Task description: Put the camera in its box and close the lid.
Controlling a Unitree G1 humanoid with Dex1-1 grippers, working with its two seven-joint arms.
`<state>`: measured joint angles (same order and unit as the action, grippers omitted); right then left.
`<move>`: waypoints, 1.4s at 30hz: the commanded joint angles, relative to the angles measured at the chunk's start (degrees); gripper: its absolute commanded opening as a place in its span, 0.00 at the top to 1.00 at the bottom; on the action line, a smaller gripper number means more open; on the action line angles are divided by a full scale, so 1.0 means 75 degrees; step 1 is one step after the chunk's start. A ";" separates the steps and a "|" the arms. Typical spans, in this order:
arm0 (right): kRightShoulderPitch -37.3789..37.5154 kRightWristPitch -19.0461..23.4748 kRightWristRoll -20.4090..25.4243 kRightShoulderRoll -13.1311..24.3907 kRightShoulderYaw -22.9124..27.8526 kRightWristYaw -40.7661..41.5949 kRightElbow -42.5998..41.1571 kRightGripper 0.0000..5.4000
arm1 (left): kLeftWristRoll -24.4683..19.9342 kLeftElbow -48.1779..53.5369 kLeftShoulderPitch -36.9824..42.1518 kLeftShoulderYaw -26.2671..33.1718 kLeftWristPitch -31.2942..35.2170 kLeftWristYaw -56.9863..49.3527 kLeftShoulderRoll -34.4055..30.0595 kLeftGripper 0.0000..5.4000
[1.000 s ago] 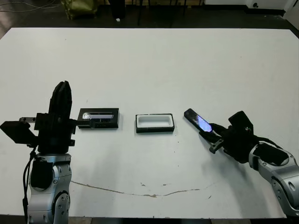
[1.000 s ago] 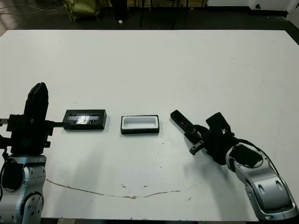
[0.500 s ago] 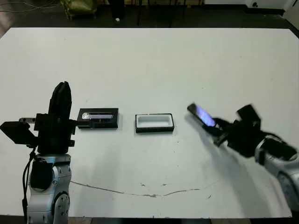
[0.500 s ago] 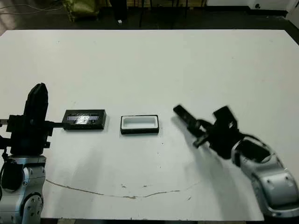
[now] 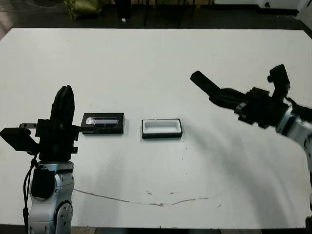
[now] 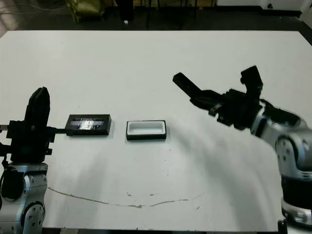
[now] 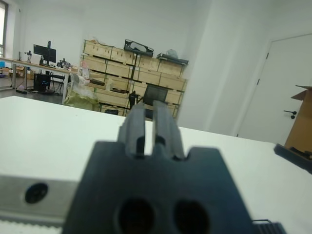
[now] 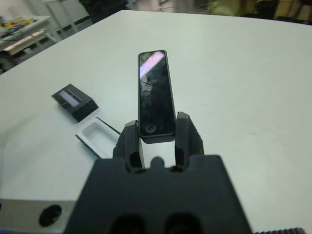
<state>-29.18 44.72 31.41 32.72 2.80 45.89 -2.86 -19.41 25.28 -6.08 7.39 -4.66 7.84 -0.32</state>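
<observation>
My right gripper [image 5: 225,96] is shut on one end of the camera [image 5: 204,84], a slim black bar held in the air to the right of the box and beyond it. In the right wrist view the camera [image 8: 156,92] stands out between the two fingers [image 8: 184,136], its glossy face showing a purplish patch. The box [image 5: 162,128], black-walled with white lining, lies open on the table. To its left lies the lid [image 5: 102,123], black with a shiny strip. My left gripper [image 5: 65,92] points forward and slightly up, left of the lid, shut and empty.
The white table [image 5: 156,63] has a thin dark crack line [image 5: 146,200] near its front edge. Beyond the far edge are dark floor and a green bag [image 5: 84,7]. Shelves of boxes [image 7: 131,73] and a door show in the left wrist view.
My right arm has lifted the camera off the table and carried it up and away from me, level with the box's far side. The left arm, box and lid have not moved.
</observation>
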 commanded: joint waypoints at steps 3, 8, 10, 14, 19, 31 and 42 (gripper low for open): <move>-0.0671 -0.1496 -0.0996 0.0202 -0.1070 0.1301 0.1027 0.98 | 0.0071 -0.0015 -0.0122 -0.0025 0.0110 -0.0071 -0.0043 1.00; -0.1501 -0.2596 -0.2114 0.0342 -0.2209 0.2591 0.1668 0.98 | 0.0135 -0.0015 -0.0102 -0.0069 0.0097 -0.0146 -0.0008 1.00; -0.1873 -0.2671 -0.2339 0.0226 -0.2545 0.3076 0.2165 0.98 | 0.0064 -0.0078 -0.0072 -0.0070 0.0058 -0.0078 -0.0026 1.00; -0.2300 -0.2854 -0.2631 -0.0034 -0.2922 0.3632 0.2686 0.98 | 0.0033 -0.0117 -0.0072 -0.0080 0.0048 -0.0076 -0.0005 1.00; -0.2645 -0.3207 -0.2968 -0.0201 -0.3309 0.4250 0.2776 0.98 | 0.0175 -0.0020 -0.0135 -0.0140 0.0068 -0.0194 0.0029 1.00; -0.3005 -0.3265 -0.3320 -0.0510 -0.3693 0.5090 0.3230 0.98 | 0.0122 -0.0003 -0.0196 -0.0178 0.0102 -0.0223 0.0040 1.00; -0.3170 -0.3367 -0.3760 -0.0854 -0.3779 0.5041 0.3712 0.98 | 0.0229 -0.0041 -0.0223 -0.0202 0.0004 -0.0238 0.0037 1.00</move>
<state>-51.97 19.43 4.11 26.53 -25.09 84.02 24.58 -18.50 25.45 -6.82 5.80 -4.80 6.50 0.03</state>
